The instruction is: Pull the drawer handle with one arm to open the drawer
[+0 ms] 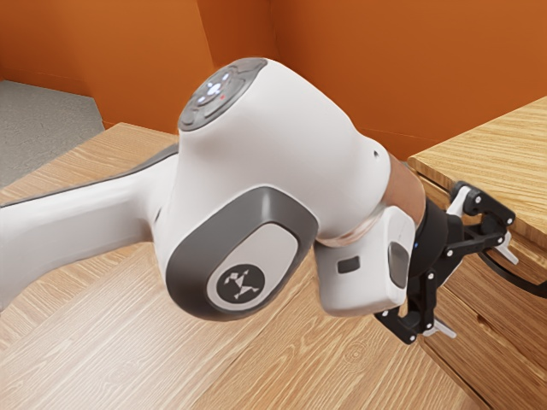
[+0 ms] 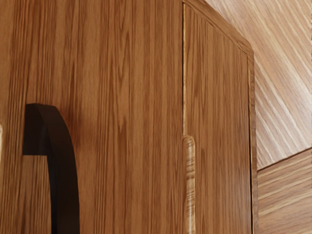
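Observation:
A wooden cabinet [image 1: 479, 158] stands at the exterior view's right, its drawer front [image 1: 504, 312] facing my hand. The drawer's black curved handle [image 1: 523, 279] sticks out from that front. My black gripper [image 1: 472, 289] is open just in front of the drawer, fingers spread wide, the upper fingertip [image 1: 506, 251] close to the handle's end. I cannot tell whether a finger touches the handle. In the wrist view the drawer front [image 2: 126, 97] is very near, and the black handle [image 2: 56, 175] arcs along it.
The arm's bulky white links [image 1: 256, 213] cover the middle of the wooden table [image 1: 102, 342]. Orange walls [image 1: 385, 60] rise behind. A vertical seam [image 2: 184, 73] runs beside the drawer panel, with the tabletop [image 2: 287, 73] beyond the cabinet's edge.

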